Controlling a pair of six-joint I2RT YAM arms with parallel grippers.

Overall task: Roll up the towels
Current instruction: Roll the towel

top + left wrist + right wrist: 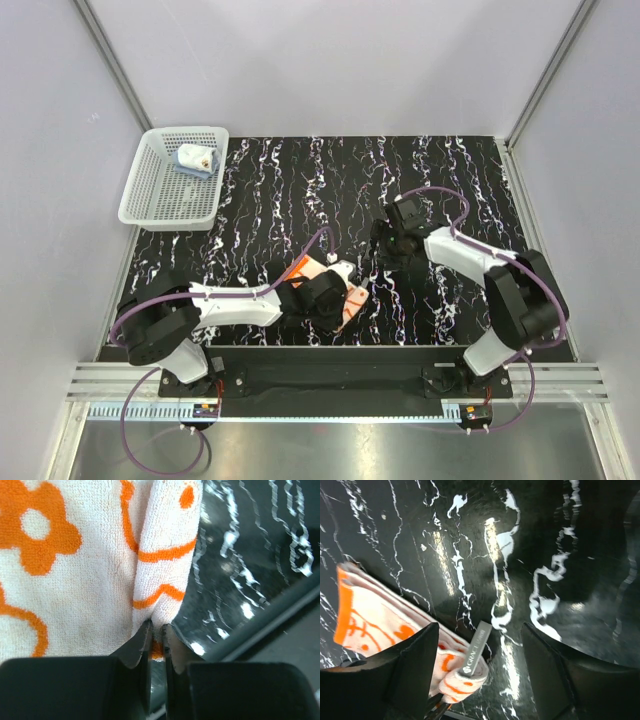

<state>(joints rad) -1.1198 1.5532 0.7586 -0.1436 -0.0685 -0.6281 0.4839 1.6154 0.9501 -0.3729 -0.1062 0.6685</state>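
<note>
The orange towel [340,283] lies low in the middle of the top view, on the black marbled bench [450,180] near its front edge. It is partly covered by the left claw [335,300], which sits right on top of it. In the left wrist view the towel [75,580] fills the upper left of the frame, its white side with orange flowers facing up. A raised fold of it runs down into the left claw [156,632], whose two tips are nearly together and pinch that fold.

The right claw [385,250] is just to the upper right of the towel in the top view and does not touch it. In its own view the right claw [479,630] is spread wide over bare bench. The towel [380,625] lies at the lower left, and a grey label [476,652] sticks out from its edge between the fingers.

At the upper left of the top view, the blue towel [196,159] lies bunched inside a white basket [160,205], well apart from both claws.
</note>
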